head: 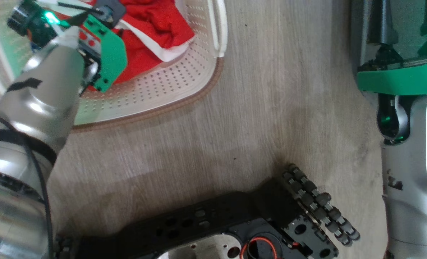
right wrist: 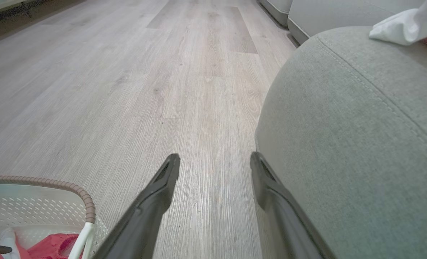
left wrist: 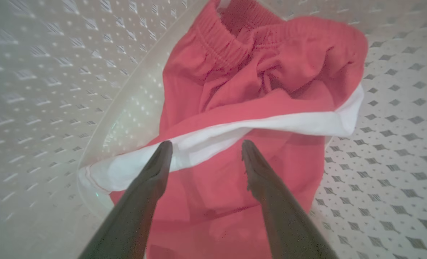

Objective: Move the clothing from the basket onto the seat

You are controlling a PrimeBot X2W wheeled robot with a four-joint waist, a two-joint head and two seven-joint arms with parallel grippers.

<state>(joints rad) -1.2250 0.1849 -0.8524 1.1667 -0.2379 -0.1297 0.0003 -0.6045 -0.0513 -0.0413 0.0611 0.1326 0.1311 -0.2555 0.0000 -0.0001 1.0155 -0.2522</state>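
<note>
The clothing point(left wrist: 256, 90) is a crumpled bright red garment with a white trim band, lying in the cream perforated basket point(left wrist: 41, 90). My left gripper point(left wrist: 204, 147) is open just above it, and its fingertips point(left wrist: 163, 151) stand either side of the white band; whether they touch the fabric I cannot tell. From the head camera, the left arm point(head: 51, 72) reaches into the basket point(head: 170, 90) over the red clothing point(head: 152, 25). My right gripper point(right wrist: 215, 158) hangs open and empty over the floor beside the grey seat point(right wrist: 361, 126). A white and red garment point(right wrist: 404, 27) lies on the seat.
Pale wood-look floor point(head: 271, 90) runs between the basket and the seat. My dark wheeled base point(head: 217, 223) sits close below, with a roller wheel point(head: 317, 201) at its corner. The basket's brown rim point(right wrist: 87, 205) is at my right gripper's lower left. More grey upholstery point(right wrist: 325, 10) stands farther back.
</note>
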